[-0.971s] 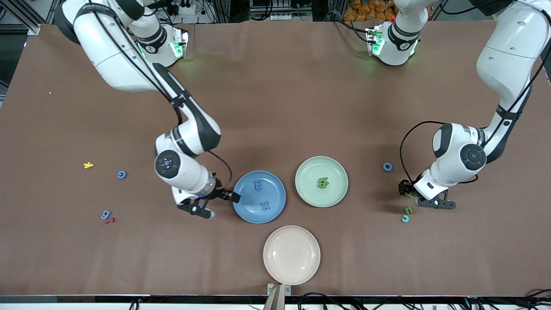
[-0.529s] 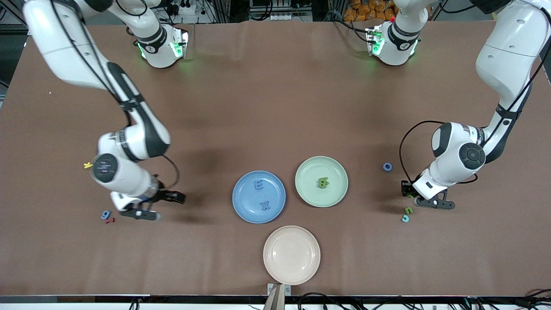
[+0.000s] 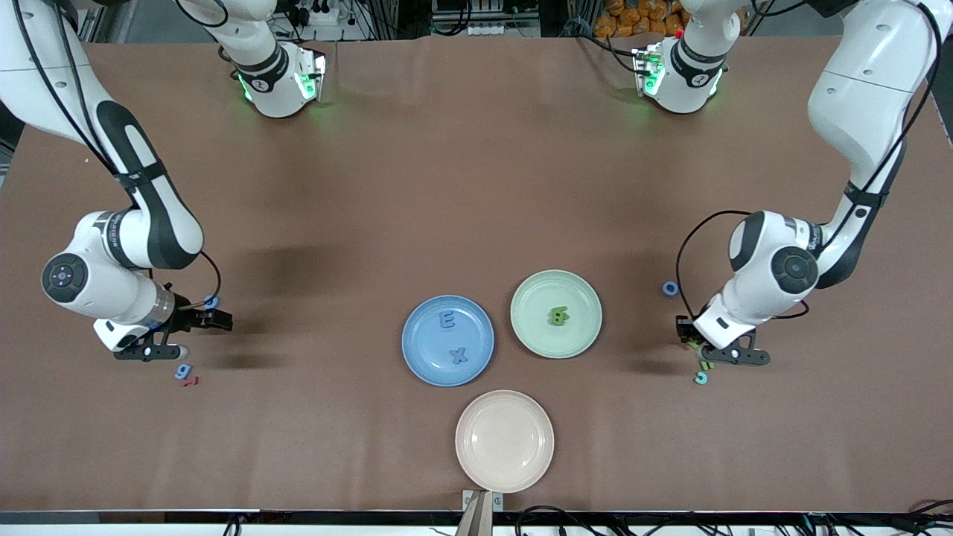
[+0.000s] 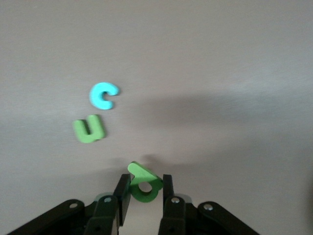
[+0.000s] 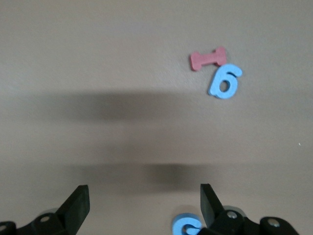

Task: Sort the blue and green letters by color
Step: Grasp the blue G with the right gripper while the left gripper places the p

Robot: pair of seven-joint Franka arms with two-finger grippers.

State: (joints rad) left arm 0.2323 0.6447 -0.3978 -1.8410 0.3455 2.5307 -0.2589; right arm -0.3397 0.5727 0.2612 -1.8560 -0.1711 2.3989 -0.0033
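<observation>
Left gripper (image 4: 145, 196) fingers grasped a green letter (image 4: 145, 182) near the bench; right gripper (image 5: 144, 203) fingers spread over blue letter (image 5: 185, 227).

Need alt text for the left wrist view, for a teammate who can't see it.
The left pincer is shut on a green letter, holding it between its fingers above the brown table. A green u and a light blue c lie side by side on the table.
</observation>
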